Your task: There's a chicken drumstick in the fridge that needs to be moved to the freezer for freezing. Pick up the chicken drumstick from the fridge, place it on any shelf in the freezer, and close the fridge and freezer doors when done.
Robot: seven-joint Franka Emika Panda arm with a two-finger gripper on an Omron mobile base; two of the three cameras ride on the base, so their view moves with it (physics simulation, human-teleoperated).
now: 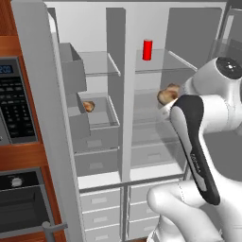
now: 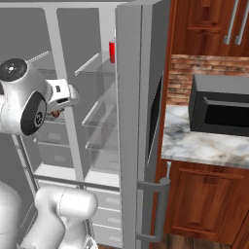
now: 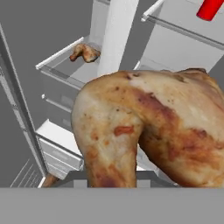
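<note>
Drumstick first: the chicken drumstick [image 3: 153, 131] looms right in front of the hand camera, apparently held in the fingers, though the fingertips are hidden behind the meat. From the left it hangs before the fridge [image 1: 189, 71] shelves, below the red can [image 1: 147, 49]. A smaller brown lump [image 1: 88, 106] lies in the freezer [image 1: 94, 94]. Both doors stand open.

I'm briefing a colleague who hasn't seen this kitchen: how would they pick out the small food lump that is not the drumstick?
Start at the tall grey unit with both doors open, and take its left section. On the glass shelf at mid height there lies the small orange-brown lump. Unlike the chicken drumstick, it is smaller and sits away from the arm, and it is nothing like the red can higher up on the right.
</note>
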